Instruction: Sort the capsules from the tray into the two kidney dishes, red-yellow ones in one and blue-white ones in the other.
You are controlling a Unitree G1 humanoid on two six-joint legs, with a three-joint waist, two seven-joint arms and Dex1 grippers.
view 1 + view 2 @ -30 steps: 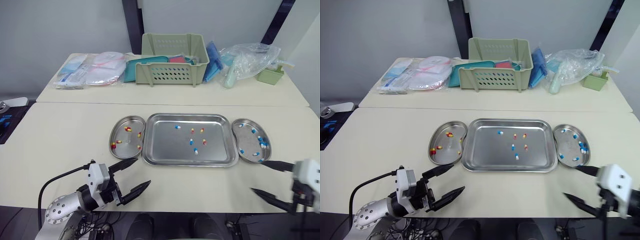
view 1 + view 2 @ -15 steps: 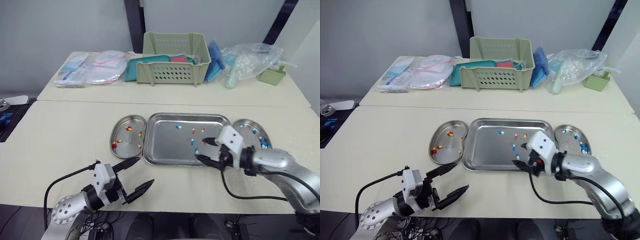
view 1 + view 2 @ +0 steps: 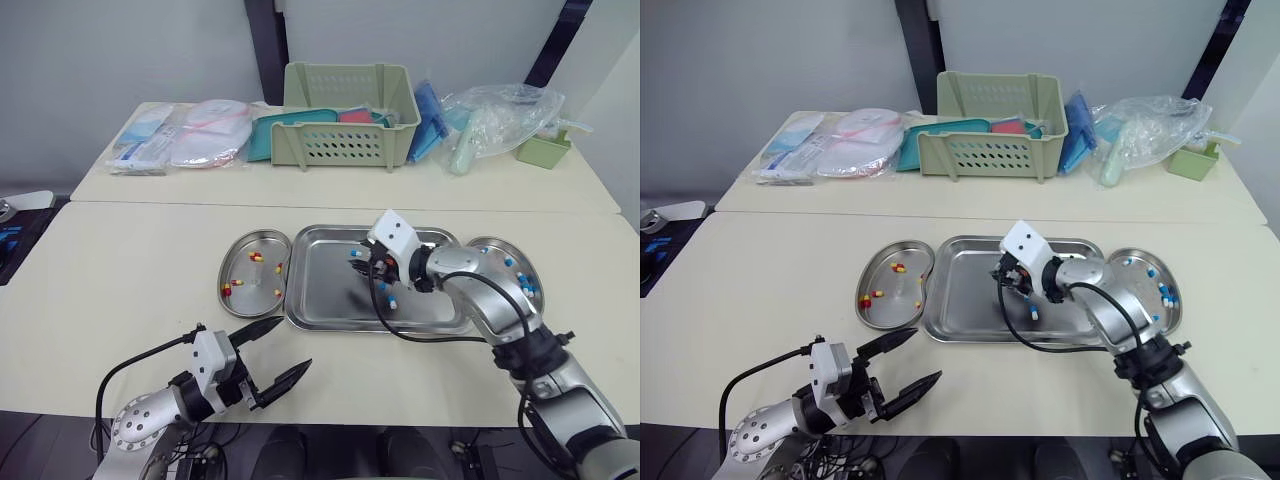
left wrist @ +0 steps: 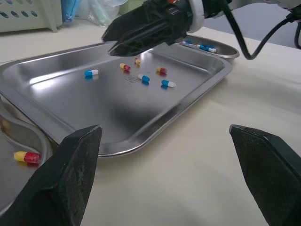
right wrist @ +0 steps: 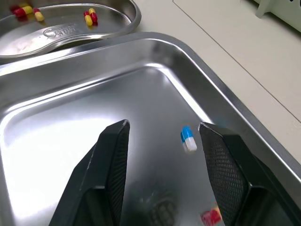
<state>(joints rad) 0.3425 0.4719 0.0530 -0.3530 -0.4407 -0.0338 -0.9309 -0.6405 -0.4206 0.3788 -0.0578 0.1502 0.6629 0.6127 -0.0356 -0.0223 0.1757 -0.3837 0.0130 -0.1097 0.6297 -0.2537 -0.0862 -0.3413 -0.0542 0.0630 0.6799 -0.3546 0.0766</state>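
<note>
Right gripper (image 5: 162,127) has swung in from the near table edge in the last second. It now sits low over the tray (image 3: 320,295), fingers spread, nothing held. A blue-white capsule (image 5: 188,139) lies on the tray floor between the fingertips, closer to one, untouched. Other capsules (image 4: 143,78) are loose mid-tray. Left gripper (image 3: 296,341) has stayed open, empty, at the near edge. Left kidney dish (image 3: 240,285) has red-yellow, right kidney dish (image 3: 515,272) blue-white. Pick looks lined up: close next, then carry right.
</note>
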